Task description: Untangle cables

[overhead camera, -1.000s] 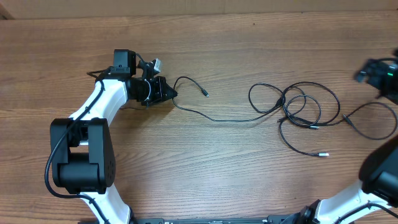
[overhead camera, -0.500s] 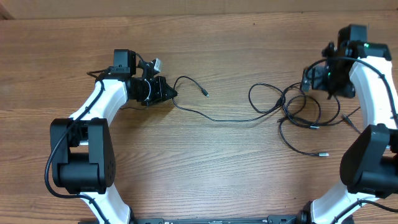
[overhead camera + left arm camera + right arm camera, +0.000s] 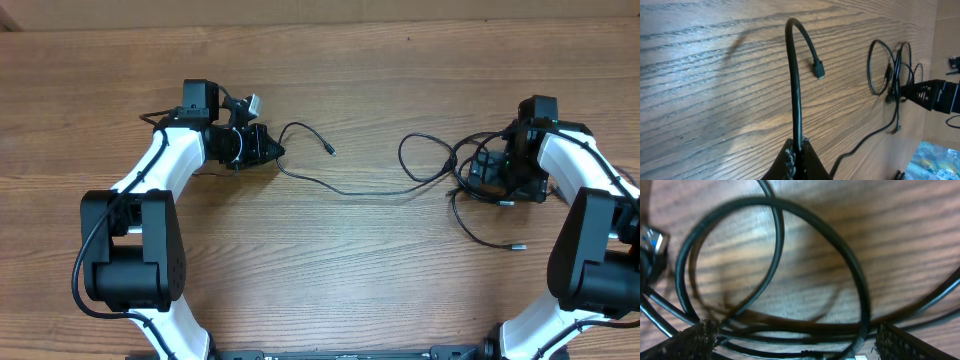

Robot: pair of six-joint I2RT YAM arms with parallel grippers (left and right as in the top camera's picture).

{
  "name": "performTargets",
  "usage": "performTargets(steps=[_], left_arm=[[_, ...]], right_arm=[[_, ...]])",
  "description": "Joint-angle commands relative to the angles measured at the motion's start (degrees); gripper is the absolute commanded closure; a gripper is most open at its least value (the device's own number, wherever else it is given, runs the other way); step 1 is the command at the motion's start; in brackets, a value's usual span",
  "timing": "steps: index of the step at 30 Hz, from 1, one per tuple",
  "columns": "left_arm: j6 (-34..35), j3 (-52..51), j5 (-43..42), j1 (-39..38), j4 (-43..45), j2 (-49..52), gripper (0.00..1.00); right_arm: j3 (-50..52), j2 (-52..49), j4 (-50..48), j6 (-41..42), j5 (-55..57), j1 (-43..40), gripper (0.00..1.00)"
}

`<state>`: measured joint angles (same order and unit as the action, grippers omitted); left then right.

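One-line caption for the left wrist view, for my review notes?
Left gripper pinches a black cable that arches over the wooden table to its plug.

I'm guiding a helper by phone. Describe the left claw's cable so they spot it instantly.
On the brown wooden table, find the left claw, shut on a thin black cable. Its short end arches to a small plug; unlike the looped black cables rightward, it crosses the middle alone.

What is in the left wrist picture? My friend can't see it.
The left gripper pinches a thin black cable that arches over the wooden table to a small plug. Far off, more cables lie looped together.
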<state>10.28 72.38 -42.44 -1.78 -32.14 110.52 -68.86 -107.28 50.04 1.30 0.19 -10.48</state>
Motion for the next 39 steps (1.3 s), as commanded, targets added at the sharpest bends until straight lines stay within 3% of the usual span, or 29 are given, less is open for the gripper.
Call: performTargets(steps=[1, 2, 4, 22, 27, 39], left_arm=[[-1.53, 0.59, 1.33, -0.09, -0.61, -1.55, 0.96], [-1.55, 0.59, 1.6, -0.11, -0.63, -1.55, 0.96], [-1.53, 0.59, 1.66, -0.09, -0.61, -1.55, 0.96], [-1.53, 0.59, 2.03, -0.04, -0.61, -1.55, 0.96], [-1.49, 0.59, 2.14, -0.07, -0.61, -1.55, 0.96], [-1.51, 0.59, 2.16, -0.04, -0.63, -1.55, 0.96]], right_arm=[[0.28, 1.84, -1.01, 0.42, -0.24, -0.44, 0.61], [0.28, 1.84, -1.2, 0.39, -0.24, -0.52, 0.8], [0.28, 1.84, -1.55, 0.39, -0.22, -0.5, 0.95], [-1.49, 1.86, -1.75, 1.57, -0.28, -0.5, 0.96], [-9.6, 2.71, 2.89, 2.16, -1.81, -0.5, 0.96], [-40.5, 8.46, 19.28, 2.16, 0.26, -0.52, 0.96]])
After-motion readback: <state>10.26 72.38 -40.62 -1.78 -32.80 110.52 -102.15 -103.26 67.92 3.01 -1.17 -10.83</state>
